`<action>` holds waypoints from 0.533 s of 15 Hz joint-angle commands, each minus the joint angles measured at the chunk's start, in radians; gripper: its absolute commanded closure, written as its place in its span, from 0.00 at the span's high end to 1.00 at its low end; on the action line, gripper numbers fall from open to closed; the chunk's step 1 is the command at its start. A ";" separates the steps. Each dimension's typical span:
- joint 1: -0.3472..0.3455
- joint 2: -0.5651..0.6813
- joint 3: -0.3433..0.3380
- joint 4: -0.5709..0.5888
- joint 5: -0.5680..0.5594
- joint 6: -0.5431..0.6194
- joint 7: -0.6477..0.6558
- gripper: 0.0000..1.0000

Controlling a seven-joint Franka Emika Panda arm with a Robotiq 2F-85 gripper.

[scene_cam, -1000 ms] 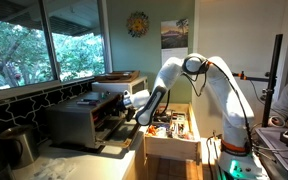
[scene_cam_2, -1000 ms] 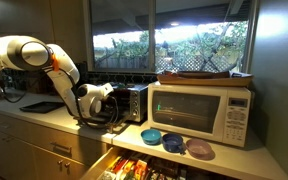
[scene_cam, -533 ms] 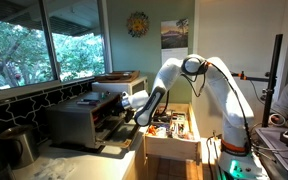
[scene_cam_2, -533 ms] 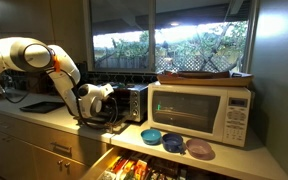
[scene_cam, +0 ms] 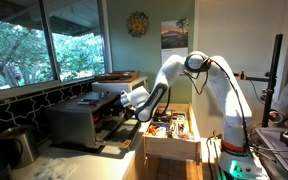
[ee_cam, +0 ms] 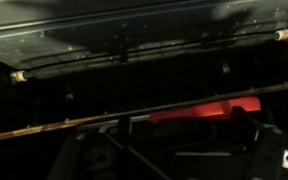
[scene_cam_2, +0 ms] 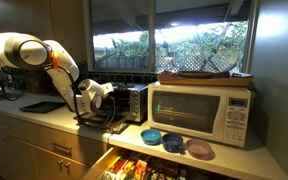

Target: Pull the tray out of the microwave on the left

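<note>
The table (scene_cam: pixel 69 162) runs under the windows and carries both appliances. The white arm (scene_cam: pixel 212 88) rises from its base beside the open drawer (scene_cam: pixel 170 132), bends over at the shoulder and reaches down towards the grey oven (scene_cam: pixel 76 120); in the opposite exterior view the arm (scene_cam_2: pixel 26 50) comes in from the far end of the table (scene_cam_2: pixel 12 110).

The white microwave (scene_cam_2: pixel 200 112) stands just beside the grey oven (scene_cam_2: pixel 134 100), with a wooden board (scene_cam_2: pixel 204 75) lying flat on top of it. The oven's front door hangs down, open, and its inside is dark.

The tool (scene_cam: pixel 134 101) is right at the mouth of the oven, at the upper part of the opening, pointing in (scene_cam_2: pixel 112 97). It is released, its fingers wide apart.

The tray is hard to pick out. A flat, dark, speckled sheet (ee_cam: pixel 134 30) spans the cavity behind thin metal rods in the wrist view, and that seems to be the oven's inner wall, not the tray.

Three small bowls (scene_cam_2: pixel 174 143) sit in a row on the table in front of the white microwave, above the drawer (scene_cam_2: pixel 144 166).
</note>
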 commanded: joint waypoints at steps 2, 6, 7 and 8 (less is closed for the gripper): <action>-0.077 -0.074 0.068 -0.074 -0.035 -0.131 0.085 1.00; -0.194 -0.147 0.211 -0.128 -0.057 -0.294 0.136 1.00; -0.230 -0.163 0.257 -0.141 -0.050 -0.336 0.139 1.00; -0.276 -0.169 0.317 -0.151 -0.037 -0.371 0.136 1.00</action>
